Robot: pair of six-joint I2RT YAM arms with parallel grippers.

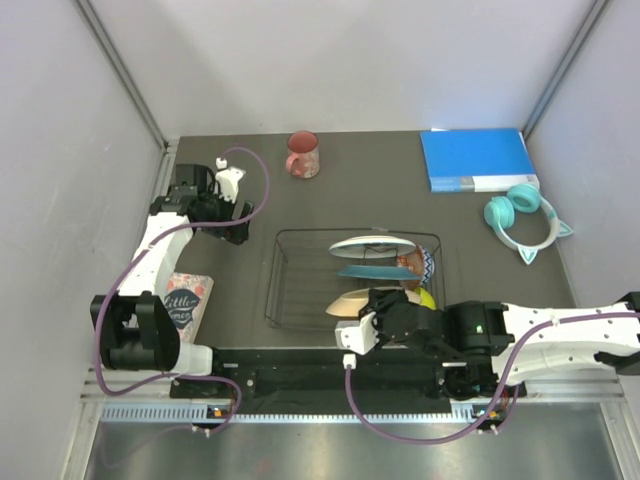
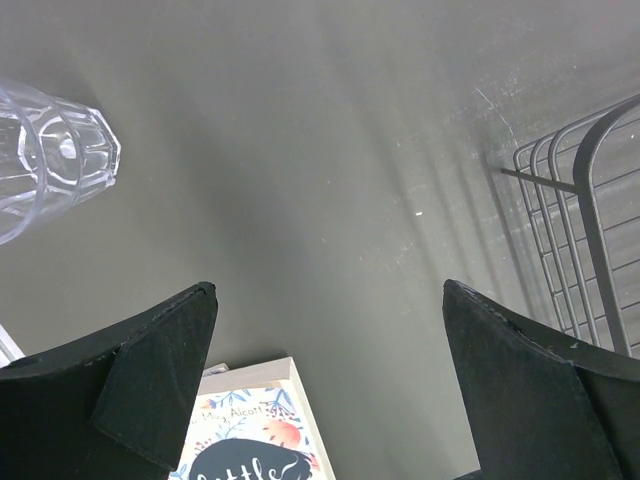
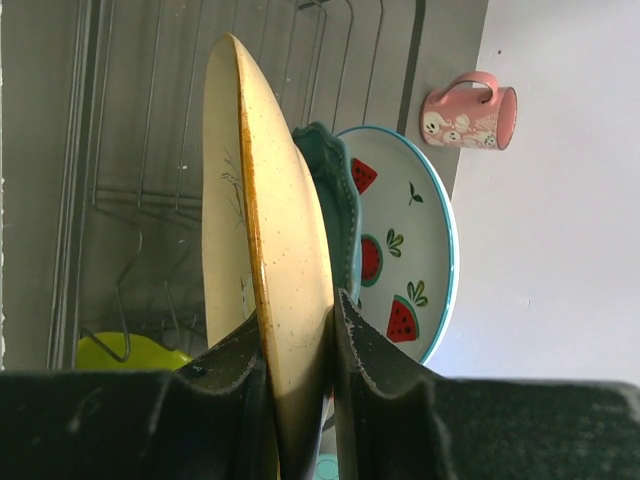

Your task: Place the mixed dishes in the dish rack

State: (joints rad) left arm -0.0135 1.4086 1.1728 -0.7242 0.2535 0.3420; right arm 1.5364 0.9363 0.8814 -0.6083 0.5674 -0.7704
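Cream-yellow speckled plate (image 3: 290, 260) clamped edge-on between right fingers (image 3: 385, 395), at black thin-wire dish rack (image 1: 300, 280), left fingers (image 2: 150, 390) spread wide above dark grey desk (image 2: 300, 180), near small clear glass (image 2: 50, 155)

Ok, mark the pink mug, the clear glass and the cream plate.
pink mug (image 1: 303, 160): top external view, on its body.
clear glass (image 2: 58, 155): left wrist view, on its faceted side.
cream plate (image 3: 290, 270): right wrist view, on its back near the rim.

Three plates: one cream plate (image 3: 280, 250), one teal plate (image 3: 338, 205), one white plate (image 3: 410, 240) with watermelon marks. Two bowls: one pink bowl (image 1: 421, 263), one green bowl (image 1: 426, 297). One mug (image 1: 302, 155). One glass (image 2: 50, 155). One wire rack (image 1: 285, 290). One blue binder (image 1: 475, 158). One pair of headphones (image 1: 525, 215). One book (image 1: 188, 300). Two arms: one left arm (image 1: 150, 248), one right arm (image 1: 540, 325).
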